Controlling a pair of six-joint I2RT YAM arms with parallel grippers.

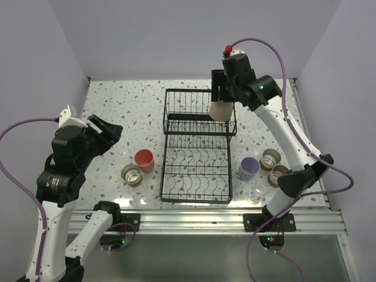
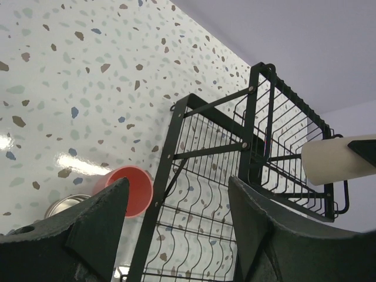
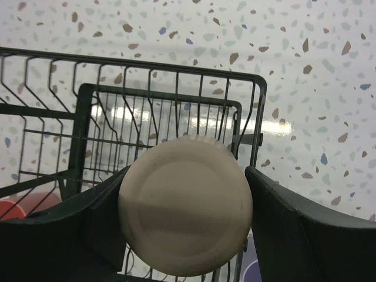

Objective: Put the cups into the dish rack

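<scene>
We see right tool (image 1: 223, 94) clenched on beige cup (image 1: 221, 110), up over raised basket end of rack (image 1: 200, 134). Left tool (image 1: 108, 130) spread wide, empty, above tabletop (image 1: 117, 100). Pink cup (image 1: 144, 161), lavender cup (image 1: 249, 168) sitting on tabletop either side of rack.

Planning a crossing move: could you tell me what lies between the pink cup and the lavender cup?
The lower tined section of the dish rack, holding no cups, lies between the pink cup and the lavender cup; the top external view shows it.
</scene>
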